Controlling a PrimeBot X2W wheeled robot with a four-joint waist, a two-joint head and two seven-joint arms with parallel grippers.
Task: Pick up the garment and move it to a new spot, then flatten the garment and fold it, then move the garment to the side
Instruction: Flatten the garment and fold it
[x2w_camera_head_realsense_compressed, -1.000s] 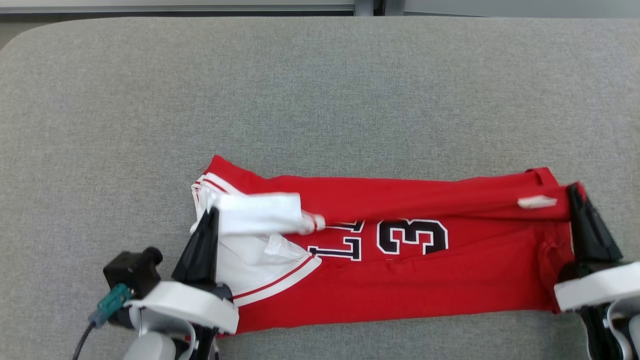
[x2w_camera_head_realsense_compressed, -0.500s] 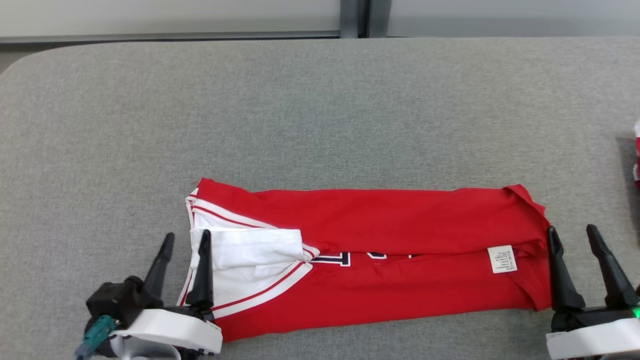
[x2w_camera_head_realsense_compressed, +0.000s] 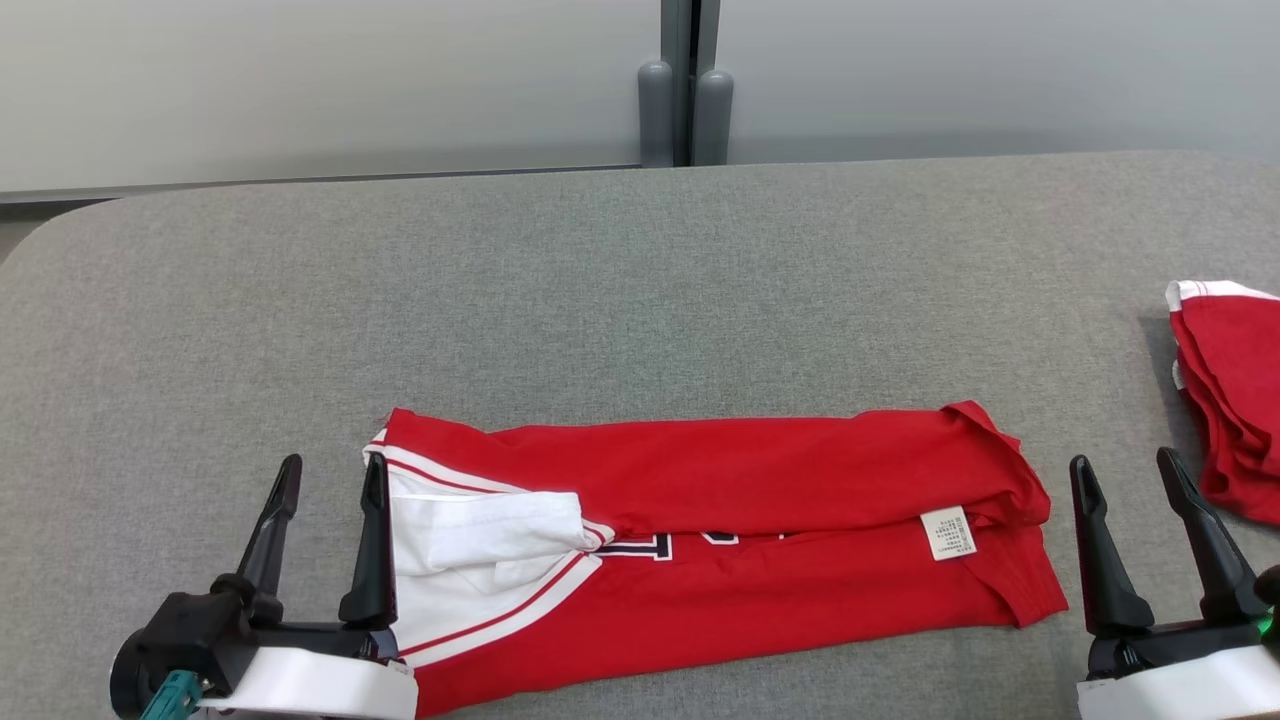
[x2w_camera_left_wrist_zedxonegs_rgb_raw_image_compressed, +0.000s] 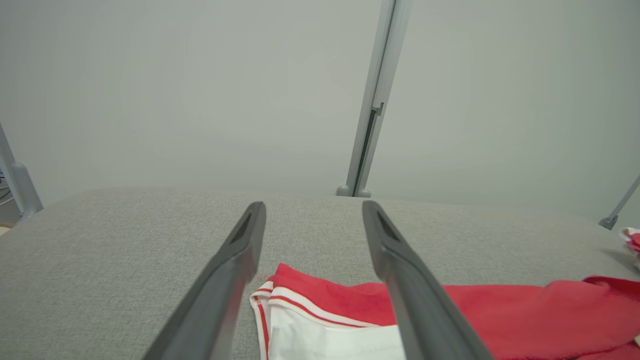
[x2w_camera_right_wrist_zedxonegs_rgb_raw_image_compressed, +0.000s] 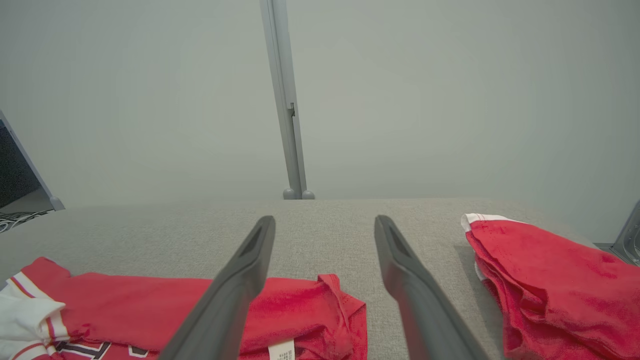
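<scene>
My left claw and right claw hang spread and empty at either end of the red garment, folded into a long band on the grey table. Light, soft and floppy, I judge; best pinched through all layers at both ends.

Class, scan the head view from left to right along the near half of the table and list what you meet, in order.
left gripper → folded red garment, white sleeve first, then its care label → right gripper → second red garment at the far right.
</scene>
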